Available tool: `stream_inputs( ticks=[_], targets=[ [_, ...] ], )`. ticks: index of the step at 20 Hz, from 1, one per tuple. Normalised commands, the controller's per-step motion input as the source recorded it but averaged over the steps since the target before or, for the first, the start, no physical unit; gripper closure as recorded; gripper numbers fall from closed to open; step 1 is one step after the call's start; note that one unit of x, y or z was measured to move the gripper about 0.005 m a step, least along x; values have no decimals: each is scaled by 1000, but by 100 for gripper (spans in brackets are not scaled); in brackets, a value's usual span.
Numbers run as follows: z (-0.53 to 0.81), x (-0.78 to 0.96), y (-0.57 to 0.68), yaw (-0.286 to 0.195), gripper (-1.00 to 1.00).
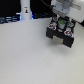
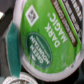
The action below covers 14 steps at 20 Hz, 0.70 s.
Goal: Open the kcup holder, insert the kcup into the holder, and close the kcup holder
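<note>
Tool (image 1: pixel 61 29) above black kcup holder (image 1: pixel 61 36), kcup (image 2: pixel 47 42) close-up

kcup (image 2: pixel 42 42) fills wrist view, tilted, green foil top with white rim, text "DARK MAGIC" readable; holder partly seen at the edges.

The kcup (image 2: pixel 45 42) lid reads "DARK MAGIC"; its oval logo reads "GREEN MOUNTAIN".

Kcup (image 2: pixel 42 42): glossy foil-like green lid with white print, sheen along its rim; white smooth plastic lip around the lid. Table (image 1: pixel 30 55) under the gripper (image 1: pixel 61 37): matt, pale, even surface. Gripper: black matt plastic-looking fingers, white smooth casing above them. Blurred; finer texture unreadable.
</note>
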Motion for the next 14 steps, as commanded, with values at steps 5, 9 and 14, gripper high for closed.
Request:
stream_inputs(
  ticks=[5,9,14],
  targets=[
    [130,106,125,51,-100],
    [261,143,66,53,-100],
    [531,272,-140,57,-100]
  ],
)
